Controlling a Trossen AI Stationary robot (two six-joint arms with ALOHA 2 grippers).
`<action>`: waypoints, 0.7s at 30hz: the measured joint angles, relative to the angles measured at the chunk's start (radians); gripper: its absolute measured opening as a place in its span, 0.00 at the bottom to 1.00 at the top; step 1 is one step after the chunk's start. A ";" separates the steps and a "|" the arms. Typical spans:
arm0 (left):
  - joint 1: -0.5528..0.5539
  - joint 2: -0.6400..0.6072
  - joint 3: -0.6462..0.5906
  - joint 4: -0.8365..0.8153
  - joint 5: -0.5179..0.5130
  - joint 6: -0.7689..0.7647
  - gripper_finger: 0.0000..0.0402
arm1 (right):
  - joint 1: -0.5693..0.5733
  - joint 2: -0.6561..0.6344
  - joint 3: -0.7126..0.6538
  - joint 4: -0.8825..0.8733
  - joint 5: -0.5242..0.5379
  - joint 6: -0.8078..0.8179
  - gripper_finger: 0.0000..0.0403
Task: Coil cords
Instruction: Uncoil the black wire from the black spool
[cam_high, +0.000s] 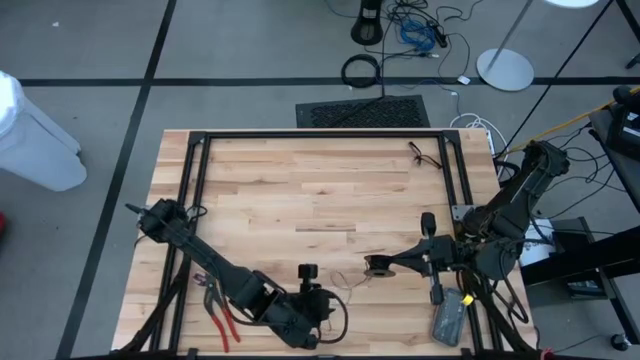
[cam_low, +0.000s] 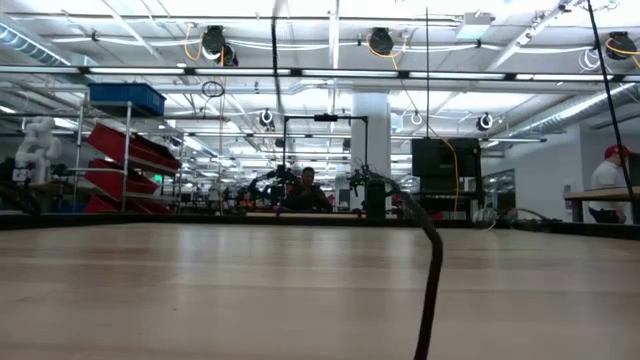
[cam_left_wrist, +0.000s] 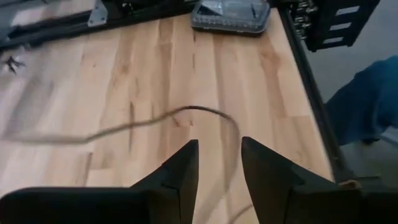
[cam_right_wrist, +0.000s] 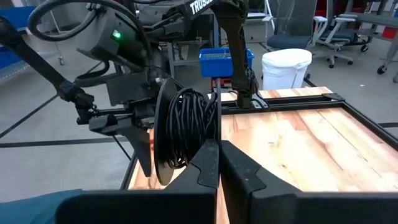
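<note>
My right gripper (cam_right_wrist: 217, 163) is shut on a wound coil of thin black cord (cam_right_wrist: 186, 124) with a dark round disc (cam_right_wrist: 160, 134) on one side. It holds the coil over the table's near right part (cam_high: 378, 265). A loose end of the cord (cam_left_wrist: 186, 112) trails across the wood toward my left gripper (cam_left_wrist: 219, 163), which hovers open near the front edge (cam_high: 330, 292). That blurred strand curves down through the gap between the left fingers. My right gripper pinches the rim of the coil's side disc between its two shut fingers, coming about level from the table's right side. The coil stands upright on edge above the fingertips, lifted clear of the table. My left gripper: I cannot tell whether the strand in its gap touches a finger.
Red-handled pliers (cam_high: 220, 318) lie near the front left, by the left arm. A grey case (cam_high: 450, 318) lies at the front right. A small black wire item (cam_high: 425, 153) sits at the far right. A black frame (cam_high: 320, 136) runs round the tabletop. People show beyond the table.
</note>
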 joint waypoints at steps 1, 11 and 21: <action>-0.001 -0.001 0.000 -0.010 0.009 -0.030 0.32 | 0.000 0.000 0.000 0.000 0.000 0.000 0.00; 0.010 -0.001 0.000 -0.007 -0.116 -0.041 0.42 | 0.000 0.000 0.000 0.000 -0.001 0.005 0.00; 0.021 0.010 -0.017 0.268 -0.239 0.151 0.42 | 0.000 0.000 0.000 -0.001 -0.001 0.007 0.00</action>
